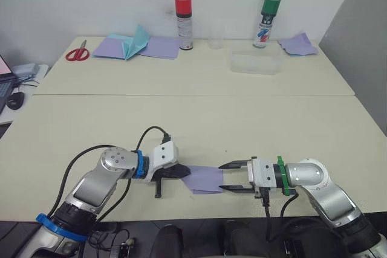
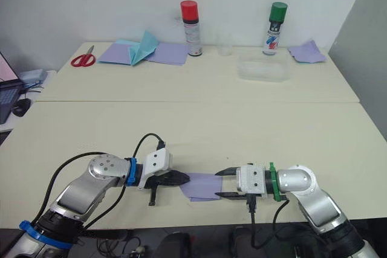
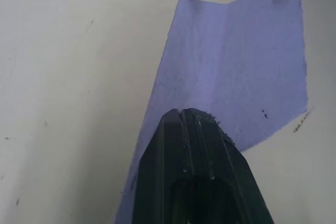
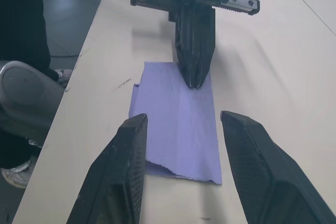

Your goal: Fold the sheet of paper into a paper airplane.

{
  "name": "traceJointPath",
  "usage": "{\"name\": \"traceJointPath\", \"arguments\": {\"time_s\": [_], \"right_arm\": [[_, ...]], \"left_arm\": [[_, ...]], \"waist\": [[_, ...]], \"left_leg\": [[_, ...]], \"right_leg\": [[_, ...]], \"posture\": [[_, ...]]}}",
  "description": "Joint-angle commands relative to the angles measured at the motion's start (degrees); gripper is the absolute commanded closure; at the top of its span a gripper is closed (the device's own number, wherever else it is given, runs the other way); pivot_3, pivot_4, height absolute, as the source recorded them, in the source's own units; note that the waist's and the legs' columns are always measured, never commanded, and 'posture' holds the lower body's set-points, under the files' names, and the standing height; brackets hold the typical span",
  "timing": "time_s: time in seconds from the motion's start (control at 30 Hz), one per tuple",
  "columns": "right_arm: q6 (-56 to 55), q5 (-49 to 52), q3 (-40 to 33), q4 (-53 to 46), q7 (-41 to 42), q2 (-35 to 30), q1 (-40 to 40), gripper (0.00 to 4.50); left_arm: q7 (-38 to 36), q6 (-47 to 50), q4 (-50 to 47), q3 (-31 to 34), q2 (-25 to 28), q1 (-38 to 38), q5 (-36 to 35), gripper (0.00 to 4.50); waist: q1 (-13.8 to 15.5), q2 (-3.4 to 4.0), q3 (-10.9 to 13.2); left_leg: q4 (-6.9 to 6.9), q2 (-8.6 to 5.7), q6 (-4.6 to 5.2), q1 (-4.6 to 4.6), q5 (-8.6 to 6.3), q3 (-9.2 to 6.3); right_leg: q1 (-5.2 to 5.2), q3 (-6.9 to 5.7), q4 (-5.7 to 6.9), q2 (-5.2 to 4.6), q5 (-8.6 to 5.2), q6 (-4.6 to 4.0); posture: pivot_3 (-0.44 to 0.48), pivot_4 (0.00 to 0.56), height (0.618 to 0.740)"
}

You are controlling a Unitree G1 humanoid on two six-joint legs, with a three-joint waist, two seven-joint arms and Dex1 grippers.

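The sheet of paper (image 1: 204, 179) lies flat near the table's front edge as a small folded lavender strip with a crease across it (image 3: 236, 61). My left gripper (image 1: 184, 172) is shut, and its joined fingertips (image 4: 195, 80) rest on top of the sheet's left end (image 3: 186, 114). My right gripper (image 1: 230, 177) is open at the sheet's right end. Its two black fingers (image 4: 128, 166) stand on either side of the paper's near edge (image 4: 178, 129), low over the table. No finished paper airplane is in view.
On the far table are red scissors (image 1: 77, 52), a teal pointed paper (image 1: 136, 43) on wide lavender sheets (image 1: 162, 46), a red-capped can (image 1: 184, 22), a clear cup (image 1: 216, 41), a clear box (image 1: 255, 63), a green-capped can (image 1: 266, 21) and more purple paper (image 1: 297, 45).
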Motion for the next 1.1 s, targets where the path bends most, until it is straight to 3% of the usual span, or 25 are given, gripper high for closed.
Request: {"name": "traceJointPath", "arguments": {"time_s": [0.03,0.47,1.1], "right_arm": [[-1.97,-2.33,0.62,-1.14,-1.73,0.10,0.87,2.23],[-9.44,-4.85,0.97,2.53,-3.03,0.15,4.40,2.23],[-9.88,-8.41,7.03,10.88,-6.37,11.15,-4.45,2.23]], "left_arm": [[0.97,2.61,0.59,-1.21,-0.36,1.50,0.82,4.50],[0.24,2.73,0.14,-1.15,0.53,2.24,1.10,4.50],[1.49,3.04,-0.66,-1.72,0.45,3.51,1.30,4.50]], "waist": [[0.00,0.00,0.00],[-0.04,0.01,-0.02],[-0.08,0.01,-0.07]], "left_leg": [[0.00,-0.01,0.00,0.00,0.00,0.02],[0.10,0.00,0.00,-0.01,0.00,0.04],[0.12,0.03,0.00,-0.01,0.00,0.04]], "right_leg": [[0.00,0.00,0.00,0.00,0.00,0.00],[0.01,-0.02,-0.01,0.00,0.03,0.05],[0.00,0.00,0.00,0.03,0.03,0.05]], "posture": [[0.000,0.150,0.740],[0.000,0.150,0.740],[0.000,0.150,0.740]]}}
